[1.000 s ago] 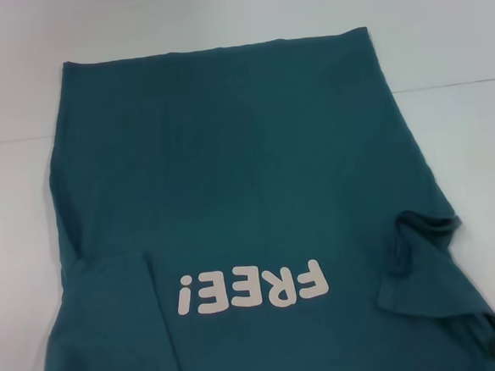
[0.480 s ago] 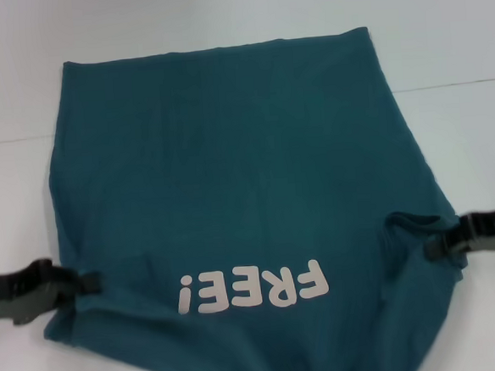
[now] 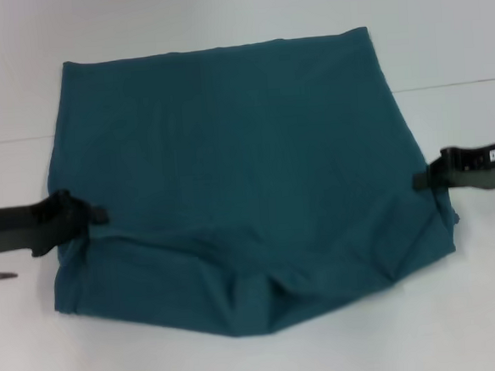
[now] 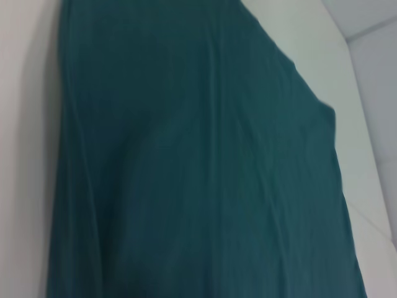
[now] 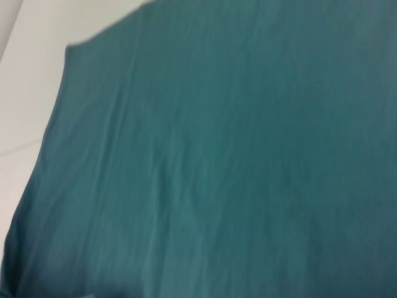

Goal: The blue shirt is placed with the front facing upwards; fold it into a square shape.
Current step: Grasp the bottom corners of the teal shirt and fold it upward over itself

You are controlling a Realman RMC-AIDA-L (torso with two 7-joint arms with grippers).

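Observation:
The blue shirt (image 3: 238, 169) lies on the white table (image 3: 218, 13), with its near part lifted and doubled back over the rest. Only plain teal cloth shows; the lettering is hidden. My left gripper (image 3: 99, 217) is at the shirt's left edge and my right gripper (image 3: 420, 179) at its right edge, each shut on the raised fold of cloth. The near fold sags in a soft bulge between them. Teal cloth (image 4: 198, 174) fills the left wrist view, and the shirt (image 5: 236, 155) likewise fills the right wrist view; neither shows fingers.
A thin seam (image 3: 461, 82) crosses the table behind the right side of the shirt. Bare white table surrounds the shirt on every side. The shirt's far hem (image 3: 213, 50) lies flat and straight.
Both grippers have come in at the shirt's sides, taken hold of the near part and carried it away from me. The white lettering has folded under and gone from sight.

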